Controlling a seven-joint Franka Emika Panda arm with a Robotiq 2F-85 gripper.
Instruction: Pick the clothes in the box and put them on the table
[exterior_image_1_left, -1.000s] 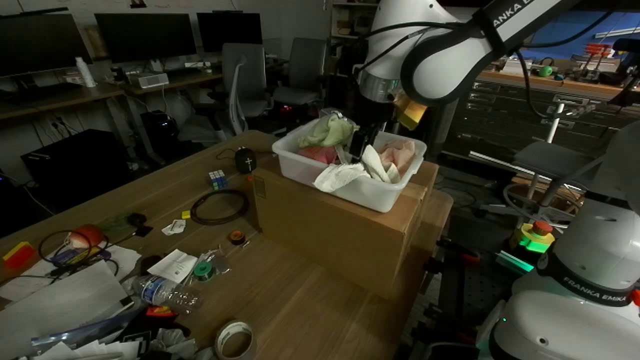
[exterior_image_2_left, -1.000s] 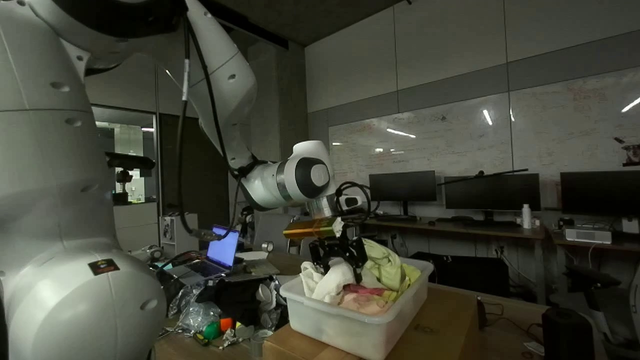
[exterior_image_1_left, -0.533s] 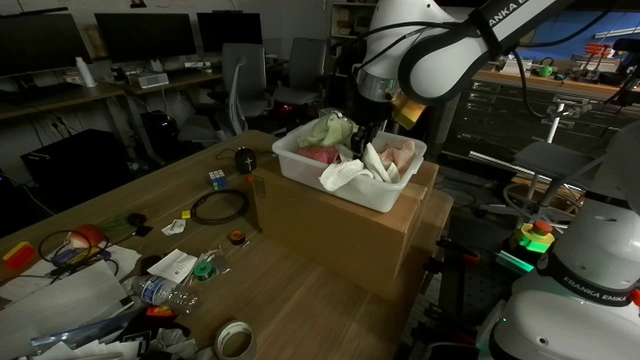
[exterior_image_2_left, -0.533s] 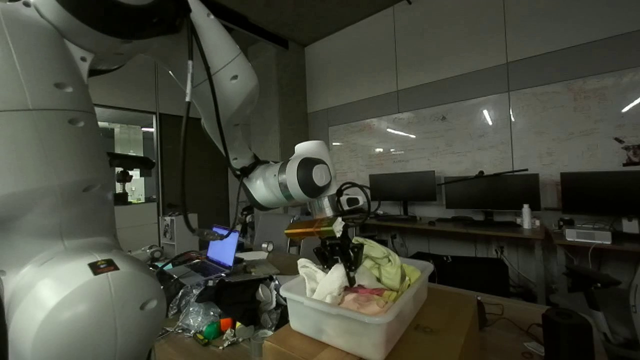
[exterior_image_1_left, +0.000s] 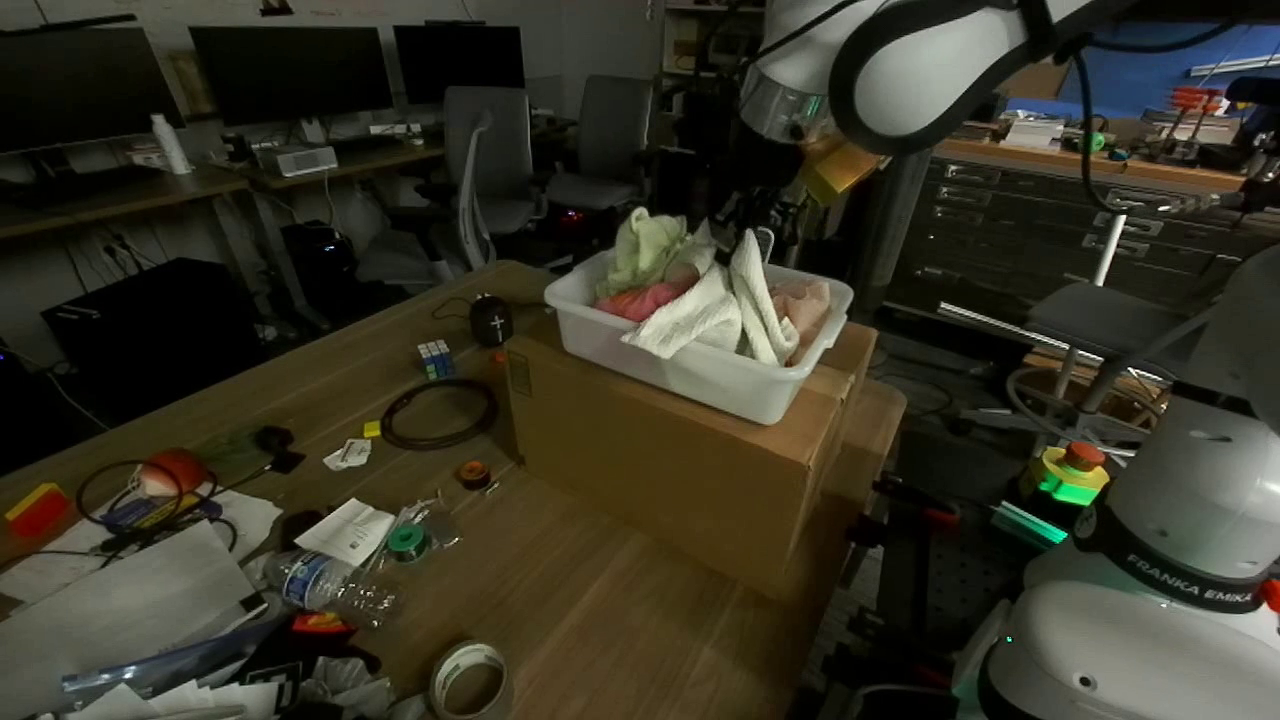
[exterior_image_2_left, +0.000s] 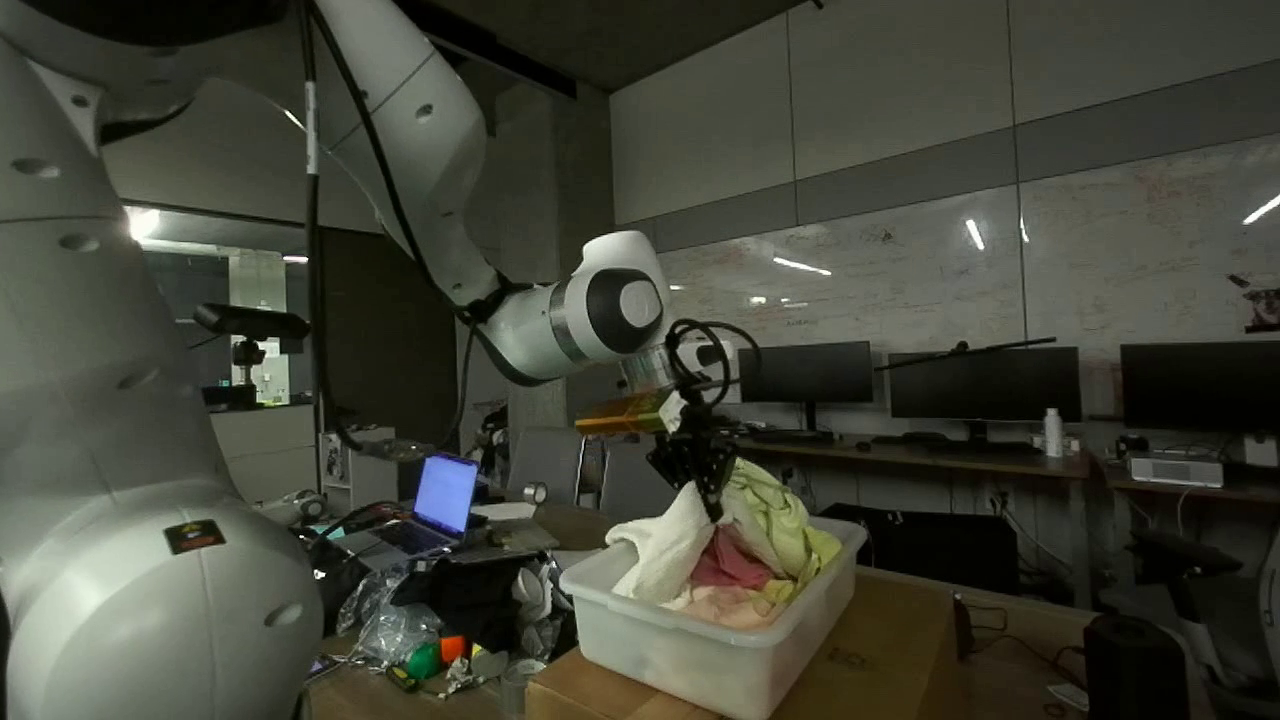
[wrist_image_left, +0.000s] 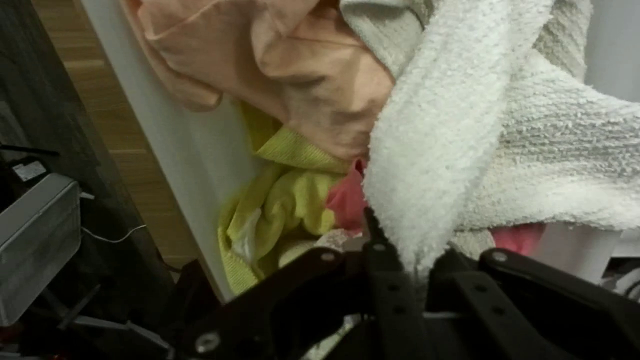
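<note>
A white plastic box (exterior_image_1_left: 690, 375) holds several crumpled clothes. My gripper (exterior_image_2_left: 712, 503) is above it, its fingers shut on a bunched part of a white towel-like cloth (wrist_image_left: 440, 130). That cloth is drawn up to a peak at the fingertips, while its lower folds still rest in the box. Around it lie a peach cloth (wrist_image_left: 310, 85), a pink one (exterior_image_2_left: 730, 562) and a yellow-green one (exterior_image_2_left: 775, 510). In the wrist view the white cloth fills the space between the fingers. In an exterior view the fingertips are mostly hidden behind the clothes. The wooden table (exterior_image_1_left: 620, 600) spreads below.
A cardboard box (exterior_image_1_left: 650, 470) on the table raises the white box. Across the table lie a tape roll (exterior_image_1_left: 470, 680), a plastic bottle (exterior_image_1_left: 335, 590), a cable coil (exterior_image_1_left: 438, 413), a puzzle cube (exterior_image_1_left: 436, 358) and papers. A laptop (exterior_image_2_left: 445, 495) stands behind amid clutter.
My gripper has closed on the white cloth and risen, pulling its middle up out of the pile. The yellow-green cloth has shifted a little and more pink shows.
</note>
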